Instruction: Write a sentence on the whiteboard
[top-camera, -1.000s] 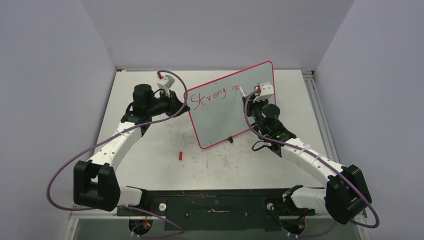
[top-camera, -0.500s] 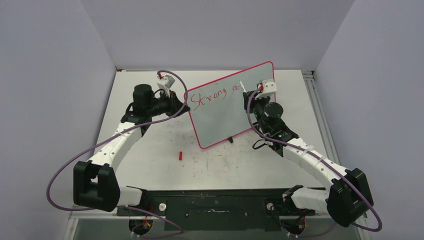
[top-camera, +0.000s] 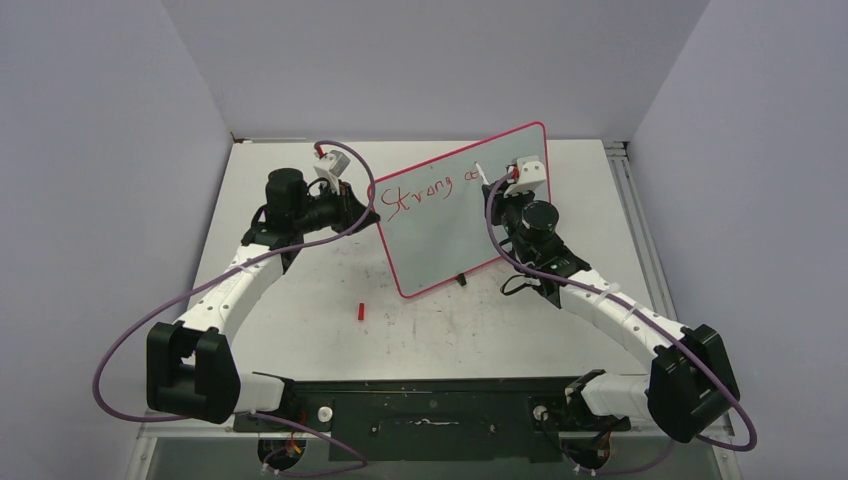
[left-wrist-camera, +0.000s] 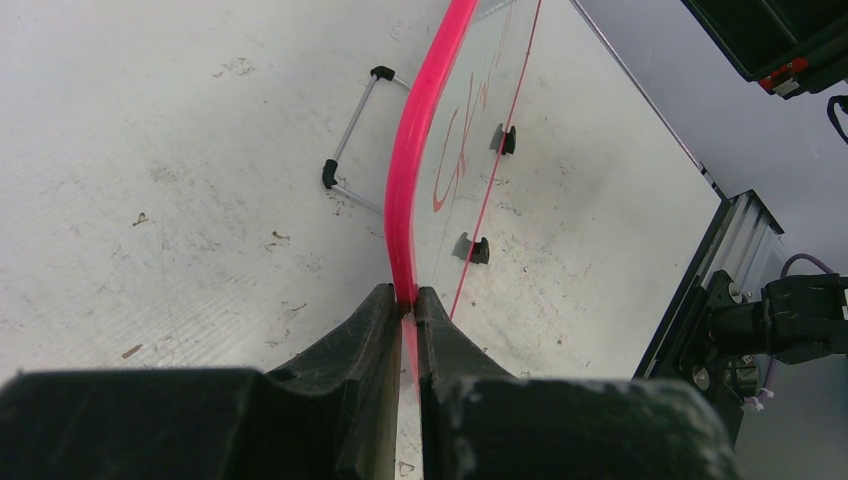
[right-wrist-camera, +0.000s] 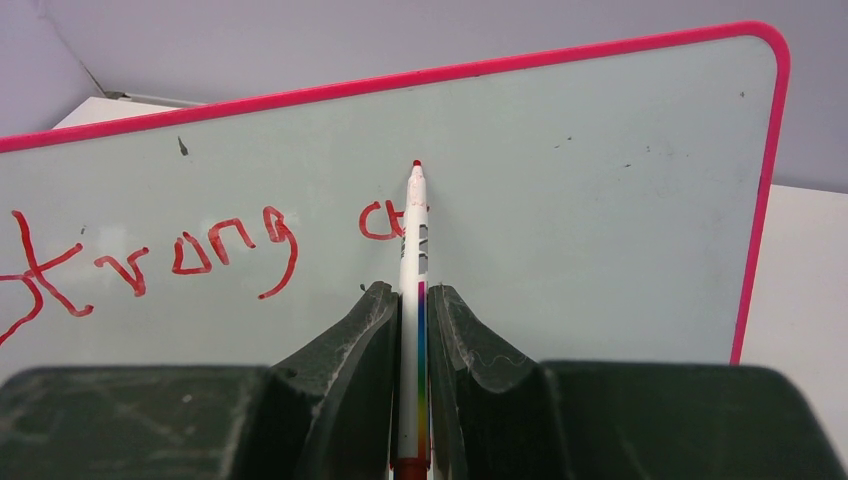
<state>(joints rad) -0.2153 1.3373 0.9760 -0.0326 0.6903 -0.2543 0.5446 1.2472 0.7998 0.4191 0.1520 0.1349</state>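
Observation:
The whiteboard (top-camera: 450, 230), white with a pink-red rim, stands tilted mid-table on black feet. Red lettering (top-camera: 425, 187) on it reads "Strong" plus the start of another word; it also shows in the right wrist view (right-wrist-camera: 215, 250). My left gripper (top-camera: 362, 207) is shut on the board's left rim (left-wrist-camera: 408, 215). My right gripper (top-camera: 495, 195) is shut on a white marker (right-wrist-camera: 411, 300) with a rainbow stripe, its red tip (right-wrist-camera: 416, 163) close to the board just above the last letters. The board (right-wrist-camera: 600, 200) fills that view.
A small red marker cap (top-camera: 359, 311) lies on the scuffed tabletop in front of the board. A wire stand (left-wrist-camera: 350, 150) props the board from behind. Grey walls enclose the table on three sides. A metal rail (top-camera: 625, 185) runs along the right edge.
My right gripper with the marker rose along the board half a second ago and has stayed up and moved a little leftward, above the last letters. The left gripper and board have not moved.

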